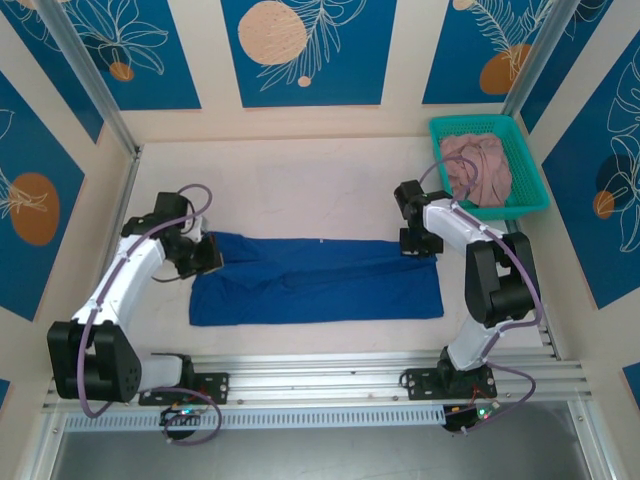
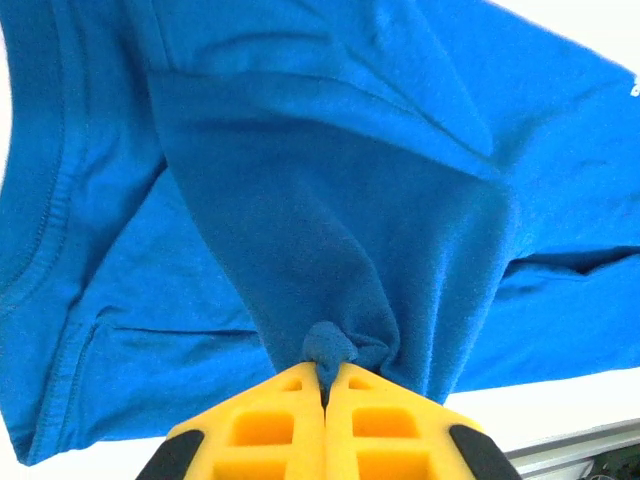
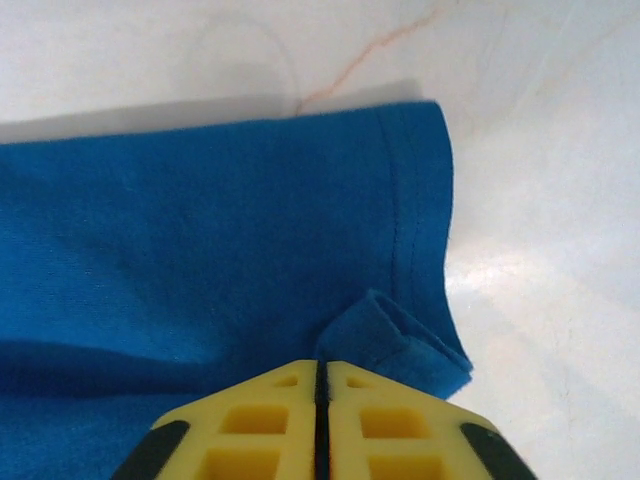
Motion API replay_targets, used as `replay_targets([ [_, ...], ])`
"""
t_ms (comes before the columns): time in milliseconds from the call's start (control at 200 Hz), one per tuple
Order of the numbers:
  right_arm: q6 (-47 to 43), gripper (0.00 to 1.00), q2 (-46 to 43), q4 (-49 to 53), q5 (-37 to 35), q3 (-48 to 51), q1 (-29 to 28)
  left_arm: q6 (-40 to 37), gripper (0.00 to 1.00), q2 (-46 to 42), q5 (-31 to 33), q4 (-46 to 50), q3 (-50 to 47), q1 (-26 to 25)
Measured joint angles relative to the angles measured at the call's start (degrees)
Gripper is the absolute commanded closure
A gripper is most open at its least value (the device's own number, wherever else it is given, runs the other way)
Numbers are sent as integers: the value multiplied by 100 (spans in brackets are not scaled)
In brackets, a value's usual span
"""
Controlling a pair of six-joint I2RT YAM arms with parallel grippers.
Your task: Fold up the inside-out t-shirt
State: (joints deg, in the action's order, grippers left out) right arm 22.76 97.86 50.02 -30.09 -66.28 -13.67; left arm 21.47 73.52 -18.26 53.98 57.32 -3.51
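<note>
Across the counter (image 1: 300,170) between my arms, the t-shirt (image 1: 320,288) lies as a flat band, its long axis running left to right. My left tool (image 1: 207,255) is clamped on its left end. My right tool (image 1: 420,243) pinches its far right corner.

free: bare table (image 1: 300,180) beyond t-shirt (image 1: 320,285) | obstacle: green basket (image 1: 528,165), far right corner

Right fingers (image 3: 260,430) together — pinching fold at hemmed corner of blue t-shirt (image 3: 200,240), pale table (image 3: 540,200) beside.
</note>
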Motion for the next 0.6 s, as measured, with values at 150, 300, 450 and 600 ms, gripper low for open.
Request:
replay_targets([
  [150, 44, 59, -52, 57, -57, 52, -85, 4, 100, -2, -81, -184, -492, 2],
  [300, -245, 48, -826, -424, 400, 382, -660, 48, 100, -2, -90, -308, -715, 2],
  [450, -660, 33, -1600, -1746, 1491, 793, -2068, 107, 100, -2, -210, -501, -726, 2],
  [600, -1056, 18, -1209, -3598, 1832, 1014, -3578, 153, 100, -2, -361, -538, -686, 2],
])
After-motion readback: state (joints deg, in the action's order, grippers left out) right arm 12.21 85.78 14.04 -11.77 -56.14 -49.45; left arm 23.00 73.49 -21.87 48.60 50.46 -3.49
